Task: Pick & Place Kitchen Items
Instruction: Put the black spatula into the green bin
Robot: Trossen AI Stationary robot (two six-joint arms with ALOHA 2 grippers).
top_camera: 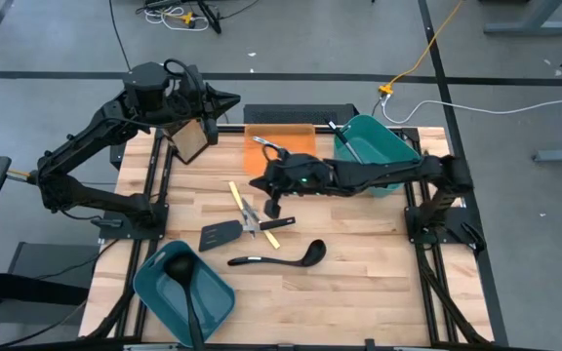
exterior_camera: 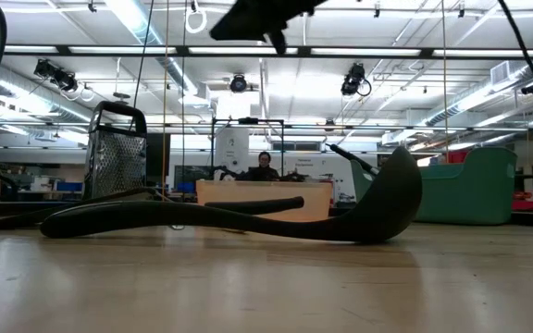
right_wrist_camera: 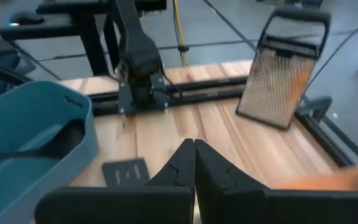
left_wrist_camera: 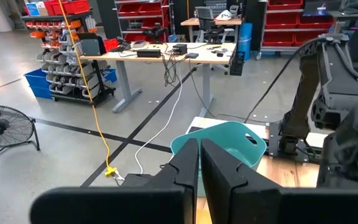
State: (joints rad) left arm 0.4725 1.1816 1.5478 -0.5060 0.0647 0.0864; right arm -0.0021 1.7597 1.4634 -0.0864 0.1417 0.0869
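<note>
Fingers of my right gripper (right_wrist_camera: pixel 194 163) are pressed flat together with nothing between them, hanging above the middle of the pale wooden table (top_camera: pixel 359 263). Below and ahead of them in the right wrist view lies a black slotted spatula (right_wrist_camera: pixel 125 172), flat on the wood. From above, that spatula (top_camera: pixel 220 234) lies across a small cluster of slim silver cutlery and pale yellow-handled pieces (top_camera: pixel 254 216), which cross one another near the table's centre. A long black ladle (top_camera: pixel 281 257) lies on the boards near the cluster, bowl toward my right arm's side; from table height its bowl (exterior_camera: pixel 389 199) rises at one end while the handle rests along the surface. A second long black ladle (top_camera: pixel 187 292) lies inside the teal rectangular bin (top_camera: pixel 154 288) at the table's near corner on my left arm's side. Another teal bin (top_camera: pixel 390 141) stands at the far corner on my right arm's side, just beside a flat orange tray (top_camera: pixel 279 136). A metal box grater (top_camera: pixel 189 139) stands upright at the far edge. My left gripper (left_wrist_camera: pixel 200 163) is also closed and empty, raised over the far left corner.
</note>
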